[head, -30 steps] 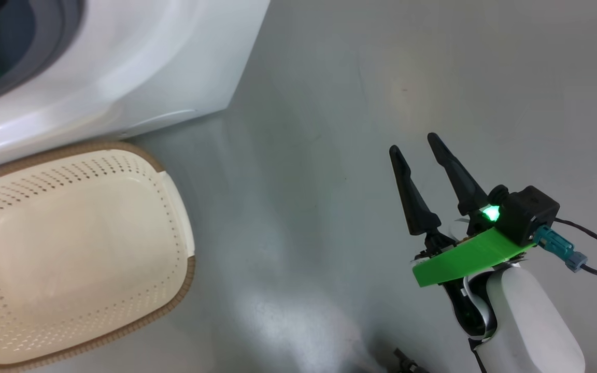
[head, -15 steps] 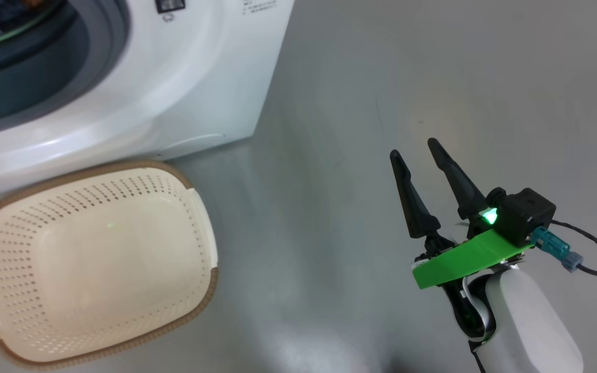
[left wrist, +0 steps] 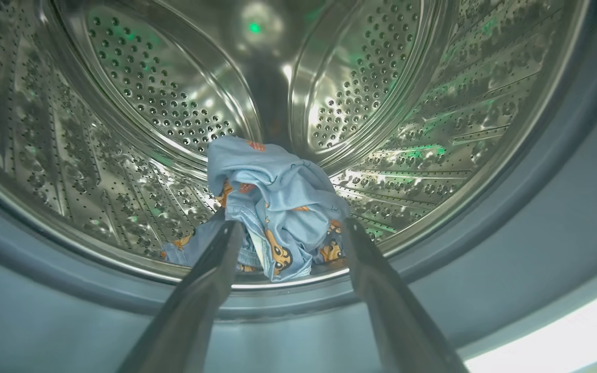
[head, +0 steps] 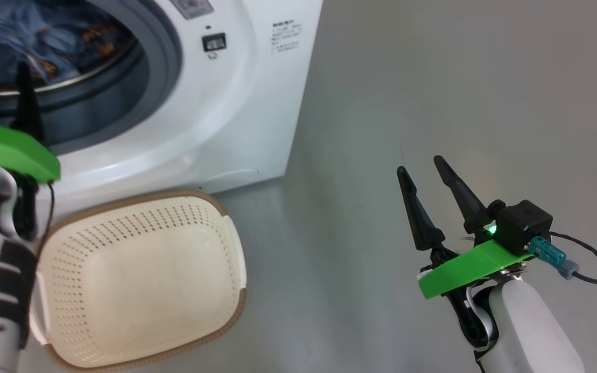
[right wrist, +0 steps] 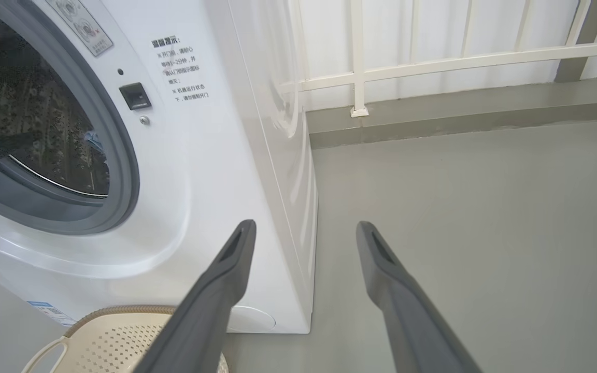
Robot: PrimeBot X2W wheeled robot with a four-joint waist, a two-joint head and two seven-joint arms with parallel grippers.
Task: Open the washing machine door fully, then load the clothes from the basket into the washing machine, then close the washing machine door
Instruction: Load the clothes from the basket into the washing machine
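- The clothes (left wrist: 278,197) lie in the washing machine (head: 257,103) and the basket (head: 174,195) is empty: we judge loading finished.
- Left gripper (left wrist: 292,224), at the drum, and right gripper (head: 420,165) gape wide, apparently empty.
- Next: we withdraw and close the door.

Cream basket (head: 138,280) just before the washing machine (head: 236,103), clothes (head: 44,36) in its drum (head: 96,72), right gripper (head: 420,165) well aside, fingers (head: 418,217) apart.

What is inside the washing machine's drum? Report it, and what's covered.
The clothes, a bunched light blue bundle with orange bears, lie at the front edge of the drum. Bare perforated steel elsewhere. Anything beneath the bundle is covered.
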